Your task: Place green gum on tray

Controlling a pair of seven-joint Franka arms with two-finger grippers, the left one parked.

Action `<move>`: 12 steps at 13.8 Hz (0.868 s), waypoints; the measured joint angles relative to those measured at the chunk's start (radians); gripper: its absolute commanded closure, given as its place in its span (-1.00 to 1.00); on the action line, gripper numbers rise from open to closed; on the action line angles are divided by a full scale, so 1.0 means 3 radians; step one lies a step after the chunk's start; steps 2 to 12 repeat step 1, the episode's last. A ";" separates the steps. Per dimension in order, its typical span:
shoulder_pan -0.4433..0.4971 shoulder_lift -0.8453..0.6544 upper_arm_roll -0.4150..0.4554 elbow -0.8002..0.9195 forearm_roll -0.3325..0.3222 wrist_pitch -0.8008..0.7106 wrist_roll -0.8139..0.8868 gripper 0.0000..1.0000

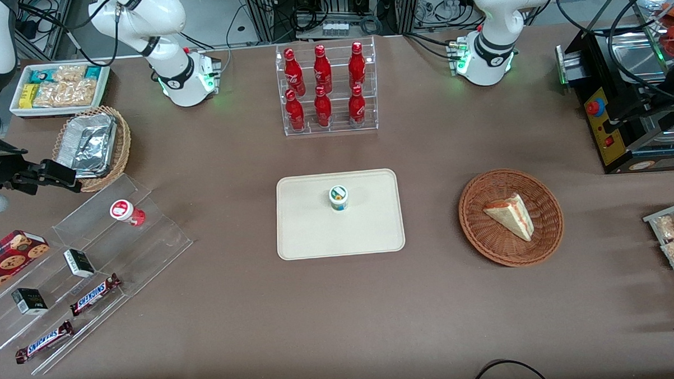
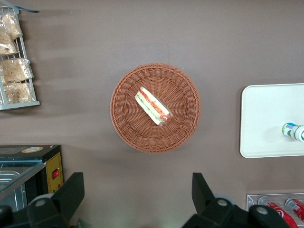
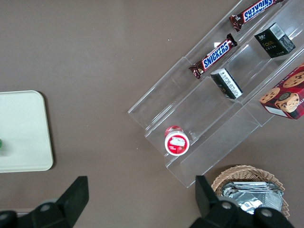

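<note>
Claw [image 3: 137,202] of the working arm hangs high over its own end of the table, fingers [image 3: 76,194] spread wide, holding nothing; bare brown table [image 1: 218,306] under it.

Clear stepped rack [image 1: 93,265] just below: two Snickers bars [image 1: 95,294], two small black boxes [image 1: 79,262], one cookie box [image 1: 8,260], one red-lidded bottle [image 1: 126,211] standing on the middle step. Beside the rack, one wicker basket with a foil tray [image 1: 89,145]; farther from the camera, one white bin of snack packets [image 1: 59,87].

Mid-table: tray [image 1: 316,235], open table all round its rim. One green gum [image 1: 338,198] on it, upright, long axis vertical, lid up, well in from every edge, bare tray on all sides.

Farther from the camera, acrylic stand, six red cola bottles [image 1: 322,83].

Toward the parked arm: one round wicker basket [image 1: 484,235], one sandwich wedge [image 1: 512,217] in it.
</note>
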 measured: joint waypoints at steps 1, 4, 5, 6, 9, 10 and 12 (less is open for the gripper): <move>0.0000 0.0000 0.0000 0.0000 0.0000 -0.0001 -0.0001 -1.00; 0.0000 0.0000 0.0000 0.0000 0.0000 -0.0001 -0.0001 -1.00; 0.0000 0.0000 0.0000 0.0000 0.0000 -0.0001 -0.0001 -1.00; 0.0000 0.0000 0.0000 0.0000 0.0000 -0.0001 -0.0001 -1.00; 0.0000 0.0000 0.0000 0.0000 0.0000 -0.0001 -0.0001 -1.00; 0.0000 0.0000 0.0000 0.0000 0.0000 -0.0001 -0.0001 -1.00; 0.0000 0.0000 0.0000 0.0000 0.0000 -0.0001 -0.0001 -1.00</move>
